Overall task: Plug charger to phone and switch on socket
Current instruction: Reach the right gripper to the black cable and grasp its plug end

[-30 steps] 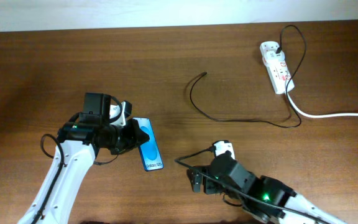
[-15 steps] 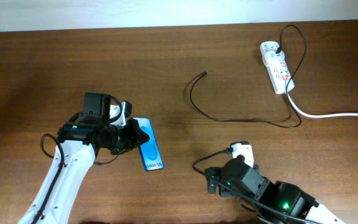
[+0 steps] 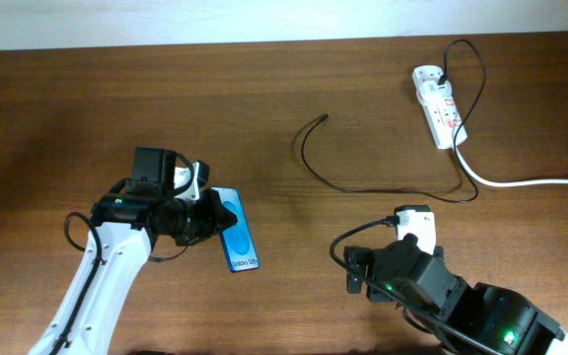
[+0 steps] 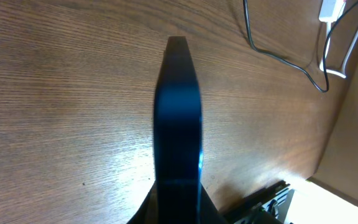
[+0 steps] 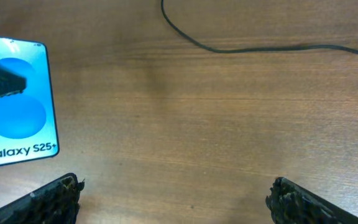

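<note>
The right tool (image 5: 174,194) hangs with its fingers spread wide and nothing between them, over bare worktop (image 3: 264,89). Just ahead of it, the charger (image 5: 241,50) crosses its path as a thin black line running side to side.

Level with this tool and off to its left lies the phone (image 3: 239,235), long axis pointing away from the robot and the "Galaxy" end nearest. The left tool (image 3: 210,219) is pressed together on it, one finger across the blue screen. That arm is therefore taken up, and the phone probably sits a little clear of the wood.

Farther ahead and somewhat left, past where the cable bends back, is the plug tip (image 3: 324,117). Its last stretch lies slantwise, with the tip pointing away and to the right. The empty right tool is the nearer of the two, so the pickup looks to be its job: reach forward over the cable's run and close across that slanted end.

Farthest off, ahead and to the right, is the socket (image 3: 438,104), where the cable's other end goes in.
</note>
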### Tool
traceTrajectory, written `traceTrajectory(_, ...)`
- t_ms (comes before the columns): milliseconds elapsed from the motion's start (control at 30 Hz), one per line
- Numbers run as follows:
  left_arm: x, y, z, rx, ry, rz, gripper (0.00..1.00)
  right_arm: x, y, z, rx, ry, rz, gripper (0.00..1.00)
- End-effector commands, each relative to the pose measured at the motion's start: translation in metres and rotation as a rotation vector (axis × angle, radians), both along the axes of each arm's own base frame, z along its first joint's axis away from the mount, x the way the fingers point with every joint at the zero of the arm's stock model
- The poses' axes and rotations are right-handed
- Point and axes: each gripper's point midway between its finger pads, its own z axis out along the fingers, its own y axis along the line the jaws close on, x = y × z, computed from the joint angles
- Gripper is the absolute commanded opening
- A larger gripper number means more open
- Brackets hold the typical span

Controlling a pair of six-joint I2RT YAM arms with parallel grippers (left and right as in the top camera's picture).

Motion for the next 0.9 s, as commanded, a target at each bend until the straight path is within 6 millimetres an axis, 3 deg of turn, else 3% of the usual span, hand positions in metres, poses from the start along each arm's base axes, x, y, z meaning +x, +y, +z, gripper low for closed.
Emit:
traceTrajectory(0,0.001,-0.005,0.005,-0.029,-0.013,-0.023,0.00,-0.003,0.005,0.008,0.028,-0.001,0.030,0.98)
traceTrajectory(233,0.000,-0.005,0.005,-0.029,-0.008,-0.023,0.00,0.001,0.006,0.003,0.000,0.002,0.019,0.98)
traceTrajectory(467,-0.001,-0.004,0.004,-0.028,-0.005,-0.023,0.00,0.012,0.017,-0.014,-0.065,0.044,0.012,0.98)
traceTrajectory(600,-0.001,-0.004,0.004,-0.028,-0.006,-0.023,0.00,0.021,0.027,0.003,-0.044,0.031,0.009,0.98)
traceTrajectory(733,-0.001,-0.004,0.004,-0.028,-0.006,-0.023,0.00,0.045,0.018,0.019,0.006,0.074,-0.085,0.99)
traceTrajectory(867,-0.001,-0.004,0.004,-0.028,-0.006,-0.023,0.00,0.079,0.008,0.009,0.070,0.188,-0.143,0.99)
